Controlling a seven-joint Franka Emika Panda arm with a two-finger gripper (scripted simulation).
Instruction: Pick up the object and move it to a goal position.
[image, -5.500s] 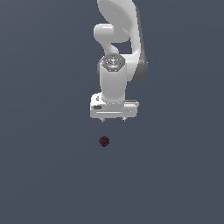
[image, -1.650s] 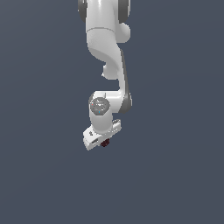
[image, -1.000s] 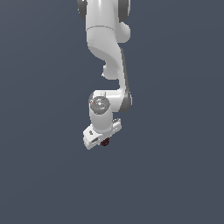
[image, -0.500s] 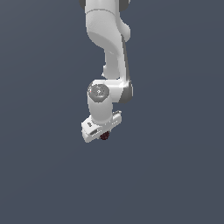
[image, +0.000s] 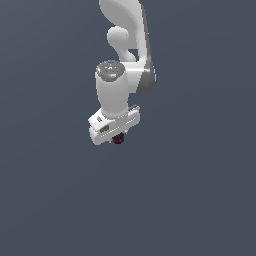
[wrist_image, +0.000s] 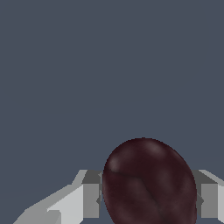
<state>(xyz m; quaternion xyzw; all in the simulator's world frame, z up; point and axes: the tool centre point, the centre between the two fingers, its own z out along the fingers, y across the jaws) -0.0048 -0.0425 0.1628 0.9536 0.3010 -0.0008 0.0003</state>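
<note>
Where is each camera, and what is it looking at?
Exterior view: sits off the arm, facing the white arm with the gripper and the dark red lump under it.
Wrist view: rides on the wrist, looking past the grey fingers at the lump between them.
Both show the lump and gripper.

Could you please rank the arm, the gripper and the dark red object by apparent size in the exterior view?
1. Arm, largest.
2. Gripper, clearly smaller.
3. Dark red object, smallest by far, peeking out beneath the gripper.
</note>
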